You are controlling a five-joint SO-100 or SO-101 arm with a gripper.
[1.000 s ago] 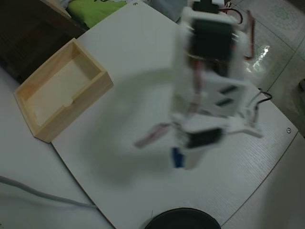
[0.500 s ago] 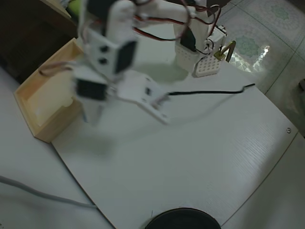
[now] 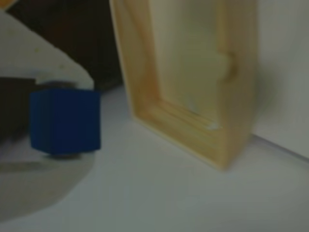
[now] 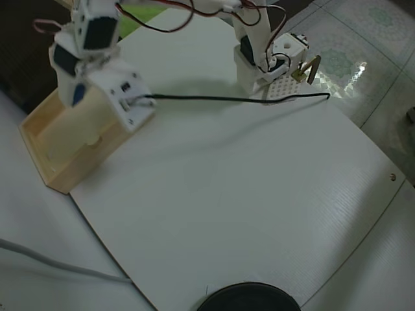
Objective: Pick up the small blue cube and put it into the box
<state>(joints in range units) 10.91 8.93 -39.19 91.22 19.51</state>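
Observation:
The small blue cube (image 4: 79,92) sits between the fingers of my gripper (image 4: 75,97), which is shut on it. In the overhead view the gripper hangs over the far end of the box (image 4: 83,162), a pale wooden open-topped tray at the table's left. The wrist view shows the cube (image 3: 65,121) close up at the left, pinched between a pale finger (image 3: 48,63) above and a blurred grey one below. The box (image 3: 236,96) stands to its right, with its pale floor in view. Only small pale scraps show inside the box.
The arm's base (image 4: 259,65) stands at the back of the white board, and a black cable (image 4: 227,98) runs across from it. A dark round object (image 4: 249,298) lies at the front edge. A grey cable (image 4: 52,262) crosses the lower left. Something green (image 4: 130,13) lies behind the board.
The arm has swung from the board's front right across to the far left, carrying the blue cube. It now hangs over the box instead of the open board.

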